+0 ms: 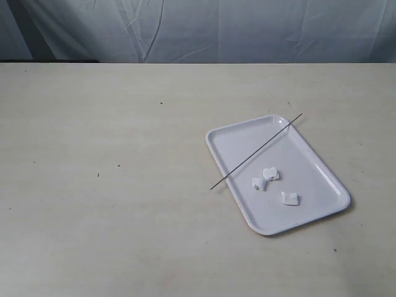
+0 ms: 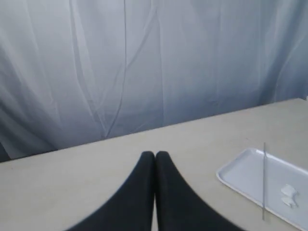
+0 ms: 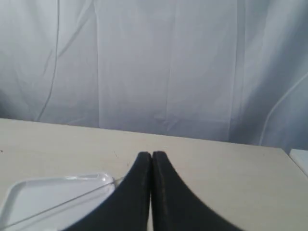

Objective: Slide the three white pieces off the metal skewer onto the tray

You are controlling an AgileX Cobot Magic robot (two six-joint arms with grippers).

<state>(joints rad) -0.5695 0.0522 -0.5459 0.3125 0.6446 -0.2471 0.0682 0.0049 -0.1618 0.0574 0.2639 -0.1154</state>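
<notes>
The white tray (image 1: 322, 170) lies right of centre on the table. Three white pieces lie loose on it: one (image 1: 258, 183), a second (image 1: 270, 174) touching it, and a third (image 1: 289, 198) nearer the front rim. The metal skewer (image 1: 256, 151) rests bare across the tray, its ends overhanging both rims. Neither arm shows in the exterior view. In the left wrist view my left gripper (image 2: 155, 154) is shut and empty, with the tray (image 2: 240, 175), the skewer (image 2: 264, 180) and a white piece (image 2: 288, 195) off to one side. My right gripper (image 3: 152, 154) is shut and empty, held high above the table.
The beige table (image 1: 111, 185) stretches wide to the left of the tray. A pale grey curtain (image 1: 198, 28) hangs behind the table's far edge.
</notes>
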